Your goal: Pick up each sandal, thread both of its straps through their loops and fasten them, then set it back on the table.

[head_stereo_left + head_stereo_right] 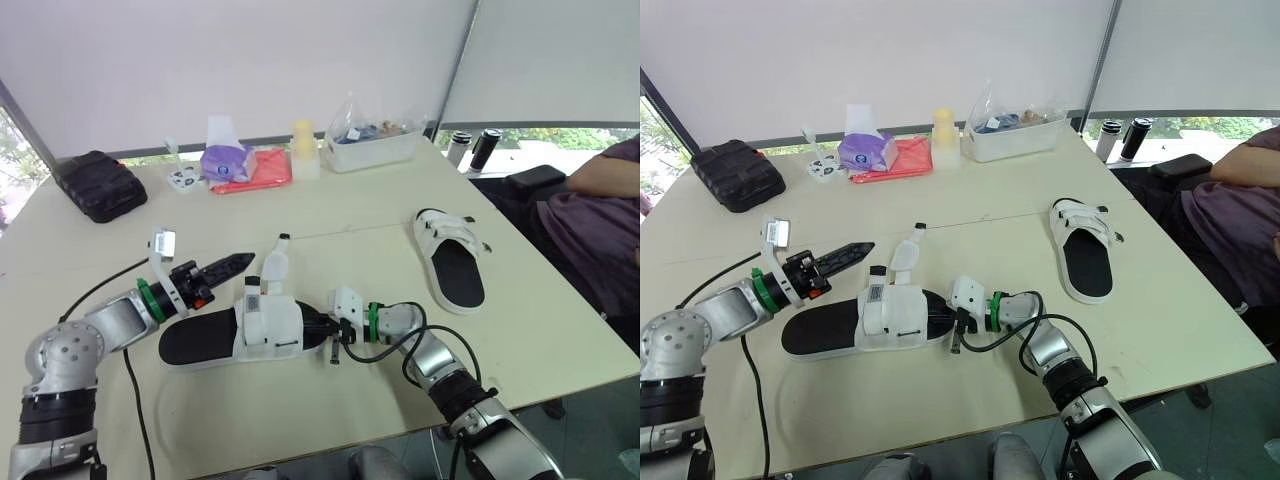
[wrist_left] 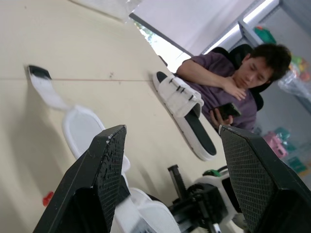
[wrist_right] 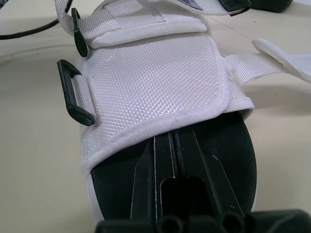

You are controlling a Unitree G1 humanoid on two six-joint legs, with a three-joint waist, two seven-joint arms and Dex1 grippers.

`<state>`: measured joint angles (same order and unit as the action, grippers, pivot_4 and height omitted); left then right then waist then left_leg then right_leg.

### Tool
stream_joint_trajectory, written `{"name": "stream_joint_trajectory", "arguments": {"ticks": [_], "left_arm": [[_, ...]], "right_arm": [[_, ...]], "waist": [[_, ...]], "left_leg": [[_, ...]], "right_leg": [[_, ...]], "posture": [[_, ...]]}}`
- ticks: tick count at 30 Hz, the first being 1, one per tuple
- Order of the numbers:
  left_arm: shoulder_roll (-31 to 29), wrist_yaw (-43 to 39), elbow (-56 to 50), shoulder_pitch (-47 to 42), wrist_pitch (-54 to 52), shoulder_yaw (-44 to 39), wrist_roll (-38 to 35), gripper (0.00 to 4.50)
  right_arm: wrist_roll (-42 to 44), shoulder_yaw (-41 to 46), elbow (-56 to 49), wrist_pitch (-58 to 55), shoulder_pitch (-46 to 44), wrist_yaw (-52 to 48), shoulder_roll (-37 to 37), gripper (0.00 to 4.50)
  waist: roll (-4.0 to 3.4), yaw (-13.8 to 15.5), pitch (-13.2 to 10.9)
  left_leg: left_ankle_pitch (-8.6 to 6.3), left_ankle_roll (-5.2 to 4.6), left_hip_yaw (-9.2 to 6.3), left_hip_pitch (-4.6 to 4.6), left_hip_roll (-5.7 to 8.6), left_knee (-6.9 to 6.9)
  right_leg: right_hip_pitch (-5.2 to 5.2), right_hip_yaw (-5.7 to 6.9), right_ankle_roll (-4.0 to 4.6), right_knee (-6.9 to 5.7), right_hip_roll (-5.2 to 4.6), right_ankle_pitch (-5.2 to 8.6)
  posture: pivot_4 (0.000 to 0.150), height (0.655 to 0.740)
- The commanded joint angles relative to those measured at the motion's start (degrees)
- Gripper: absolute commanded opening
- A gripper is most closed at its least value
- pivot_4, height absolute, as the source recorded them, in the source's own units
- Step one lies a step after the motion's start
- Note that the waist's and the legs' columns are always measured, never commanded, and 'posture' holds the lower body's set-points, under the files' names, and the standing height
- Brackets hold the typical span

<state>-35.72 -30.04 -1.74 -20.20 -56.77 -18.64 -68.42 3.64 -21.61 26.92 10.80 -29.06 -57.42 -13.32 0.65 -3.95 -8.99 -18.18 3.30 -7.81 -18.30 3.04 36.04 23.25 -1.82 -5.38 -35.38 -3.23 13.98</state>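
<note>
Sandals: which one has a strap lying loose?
The near sandal: one strap trails off it, flat on the table. The far sandal, beside the seated person, has both straps lying across its upper.

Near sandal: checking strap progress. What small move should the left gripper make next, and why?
Probably ease the left gripper onto the threaded strap and pinch its tip. That strap is already through its loop, the other black loop stands empty, the left gripper is open beside it, and the right gripper is tucked under the upper of the near sandal.
</note>
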Motion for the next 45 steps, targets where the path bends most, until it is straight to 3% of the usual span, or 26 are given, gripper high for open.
{"name": "stream_joint_trajectory", "arguments": {"ticks": [1, 8, 22, 25, 30, 34, 41, 45], "left_arm": [[-3.36, -4.72, 1.12, -0.37, 2.86, -0.15, 5.20, 3.15], [-10.23, -15.38, 2.31, 3.28, 9.98, 6.33, 19.11, 3.15], [-4.62, -24.04, 9.25, -4.84, 8.97, 12.55, 24.20, 3.15], [-3.99, -24.99, 9.09, -5.17, 9.16, 13.76, 25.51, 2.42], [-2.42, -24.77, 8.22, -5.45, 8.43, 12.00, 24.85, 0.07], [-1.56, -23.49, 5.60, -5.26, 7.05, 8.98, 22.64, 0.07], [0.98, -19.25, -0.85, -6.47, -0.69, 1.13, 11.29, 0.07], [1.98, -16.24, 1.47, -7.44, 0.93, 0.19, 12.77, 0.07]], "right_arm": [[-4.68, -2.12, 7.42, -3.88, 2.27, 1.54, -0.84, 0.00], [-4.77, -2.25, 7.28, -3.67, 2.81, 1.08, -1.37, 0.00], [-4.80, -2.47, 6.70, -3.97, 3.29, 1.23, -1.35, 0.00], [-4.83, -2.46, 6.59, -3.99, 3.52, 1.36, -1.37, 0.00], [-4.81, -2.29, 6.60, -4.03, 3.50, 1.54, -1.37, 0.00], [-4.83, -2.22, 6.90, -3.96, 3.37, 1.58, -1.39, 0.00], [-4.79, -2.23, 7.06, -4.12, 3.23, 1.41, -1.37, 0.00], [-4.91, -2.40, 7.27, -4.03, 3.21, 1.27, -1.37, 0.00]], "waist": [[-0.01, -0.04, -0.01], [-0.05, 0.10, -0.03], [0.00, 0.03, -0.04], [0.00, 0.04, -0.04], [0.00, 0.08, -0.03], [0.00, 0.07, -0.04], [0.01, 0.08, -0.04], [0.01, 0.08, -0.04]], "left_leg": [[0.00, 0.00, 0.00, 0.00, 0.00, -0.02], [0.00, 0.01, -0.02, -0.03, -0.01, -0.04], [0.01, 0.00, -0.12, -0.05, -0.06, -0.03], [0.01, 0.00, -0.13, -0.06, -0.06, -0.03], [0.01, 0.00, -0.15, -0.05, -0.08, -0.03], [0.01, 0.00, -0.16, -0.05, -0.09, -0.03], [0.01, 0.00, -0.19, -0.05, -0.12, -0.02], [0.01, 0.00, -0.19, -0.05, -0.10, -0.01]], "right_leg": [[0.01, 0.00, -0.04, -0.01, 0.00, -0.03], [0.06, 0.04, 0.15, 0.00, 0.00, 0.04], [0.03, 0.18, 0.00, 0.00, -0.02, -0.05], [0.04, 0.19, -0.01, 0.00, -0.02, -0.06], [0.02, 0.20, -0.01, 0.00, -0.03, -0.06], [0.01, 0.21, -0.01, 0.00, -0.04, -0.06], [-0.02, 0.25, -0.04, 0.00, -0.07, -0.07], [-0.02, 0.26, -0.04, 0.00, -0.06, -0.07]], "posture": [[0.150, 0.7400], [0.150, 0.7400], [0.150, 0.7400], [0.150, 0.7400], [0.150, 0.7400], [0.150, 0.7400], [0.150, 0.7400], [0.150, 0.7400]]}}
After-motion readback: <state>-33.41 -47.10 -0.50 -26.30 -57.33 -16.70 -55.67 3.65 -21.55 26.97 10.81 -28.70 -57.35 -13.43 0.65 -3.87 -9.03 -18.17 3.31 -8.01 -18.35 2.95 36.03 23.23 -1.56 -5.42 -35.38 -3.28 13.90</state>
